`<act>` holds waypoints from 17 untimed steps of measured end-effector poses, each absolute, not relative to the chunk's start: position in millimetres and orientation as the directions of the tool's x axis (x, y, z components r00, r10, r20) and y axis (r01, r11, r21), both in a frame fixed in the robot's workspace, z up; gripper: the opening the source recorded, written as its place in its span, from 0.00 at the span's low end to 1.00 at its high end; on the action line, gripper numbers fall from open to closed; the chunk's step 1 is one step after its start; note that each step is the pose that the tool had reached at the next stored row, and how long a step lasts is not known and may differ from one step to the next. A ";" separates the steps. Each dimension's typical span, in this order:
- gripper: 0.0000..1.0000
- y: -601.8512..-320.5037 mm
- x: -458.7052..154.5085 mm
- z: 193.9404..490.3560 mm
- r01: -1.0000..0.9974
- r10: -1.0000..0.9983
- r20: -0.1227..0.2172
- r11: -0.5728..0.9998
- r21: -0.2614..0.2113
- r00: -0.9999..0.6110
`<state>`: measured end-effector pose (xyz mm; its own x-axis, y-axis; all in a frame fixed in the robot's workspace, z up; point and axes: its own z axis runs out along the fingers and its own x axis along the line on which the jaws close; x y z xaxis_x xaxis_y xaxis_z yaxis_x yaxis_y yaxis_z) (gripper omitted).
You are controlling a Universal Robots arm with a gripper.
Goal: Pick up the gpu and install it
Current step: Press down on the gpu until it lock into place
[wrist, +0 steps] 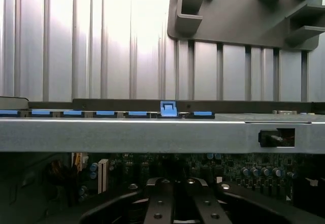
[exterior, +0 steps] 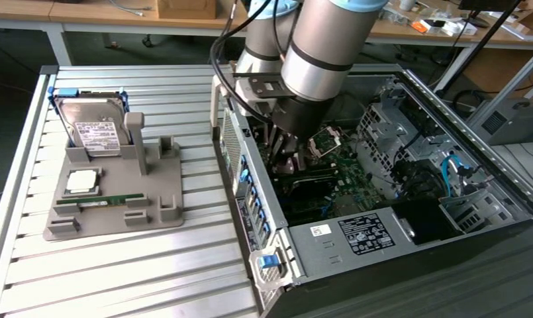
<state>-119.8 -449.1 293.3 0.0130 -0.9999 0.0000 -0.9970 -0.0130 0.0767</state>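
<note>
One robot arm (exterior: 324, 40) reaches down from above into an open computer case (exterior: 514, 199) that lies on its side on a table (exterior: 116, 265) made of pale metal slats. The end effector (exterior: 289, 159) is low inside the case, just above the green motherboard (exterior: 355, 175) and close to the case wall on the exterior view's left. In the wrist view its two dark fingers (wrist: 152, 203) stand close together, so the end effector (wrist: 172, 203) is clenched. The space between and under the fingers is dark, and I cannot tell if the gpu is held there. I also cannot tell where the gpu is inside the case. The wrist view looks over the grey case wall (wrist: 152, 135), which carries a row of blue tabs and one blue latch (wrist: 168, 108). The same latch (exterior: 268, 260) shows on the case wall beside the end effector in the exterior view. A grey power supply (exterior: 363, 232) with a white label sits at the near end of the case, and pale blue cables (exterior: 451, 169) hang on the exterior view's right. Well apart from the case, on the exterior view's left, a grey holder (exterior: 160, 192) lies on the table. A hard drive (exterior: 94, 129) stands tilted at its far end, a square processor chip (exterior: 83, 180) lies flat below it, and a narrow green memory stick (exterior: 112, 199) lies just beside the chip. Part of this holder (wrist: 238, 16) and the slats of the table (wrist: 76, 41) show beyond the case wall in the wrist view.
</note>
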 end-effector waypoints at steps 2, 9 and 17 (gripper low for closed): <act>0.11 -448.8 -120.9 293.4 -0.997 -1.000 0.000 -0.013 0.077 0.013; 0.11 -448.7 -127.0 293.4 -0.997 -1.000 0.000 -0.013 0.075 0.013; 0.11 -448.7 -133.1 293.3 -0.997 -1.000 0.000 -0.013 0.074 0.013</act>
<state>-133.1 -448.7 293.3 0.0133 -0.9999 0.0002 -0.9972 -0.0132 0.0737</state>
